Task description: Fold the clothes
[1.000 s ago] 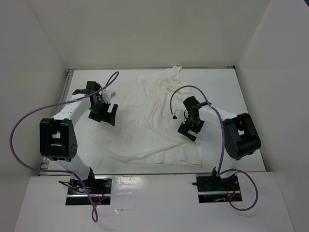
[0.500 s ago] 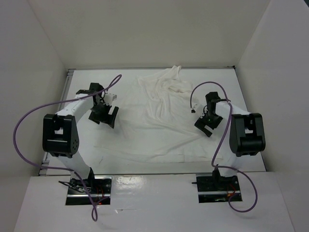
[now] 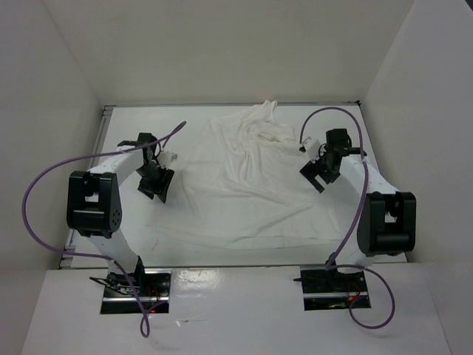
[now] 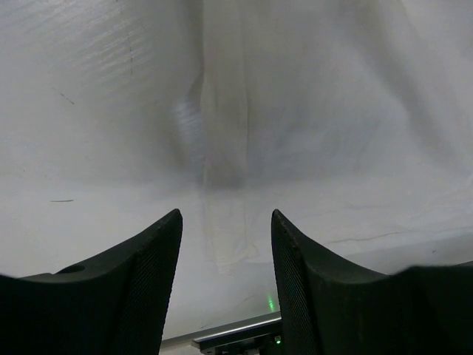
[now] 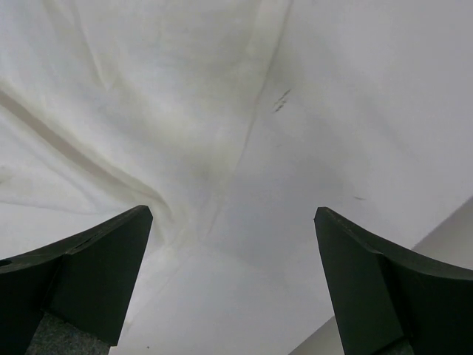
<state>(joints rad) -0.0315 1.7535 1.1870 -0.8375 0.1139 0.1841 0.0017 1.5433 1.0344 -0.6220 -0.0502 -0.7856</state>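
The clothes (image 3: 236, 185) are one white wrinkled garment spread over the middle of the table, bunched at the far edge. My left gripper (image 3: 157, 188) hovers low at its left edge. In the left wrist view a folded strip of the cloth (image 4: 222, 133) runs down between the fingers, and the left gripper (image 4: 225, 218) stands partly open with a gap and nothing pinched. My right gripper (image 3: 318, 176) is at the garment's right side. In the right wrist view the right gripper (image 5: 233, 214) is wide open over the cloth's (image 5: 148, 111) edge.
White walls close in the table (image 3: 133, 140) on three sides. A metal rail (image 3: 106, 118) runs along its left edge. Purple cables (image 3: 44, 185) loop off both arms, and the arm bases (image 3: 133, 285) sit at the near edge.
The right arm rose and moved a little farther right and toward the far edge, and the cloth there now lies flatter. The left gripper's jaws narrowed and it dropped slightly toward the left edge.
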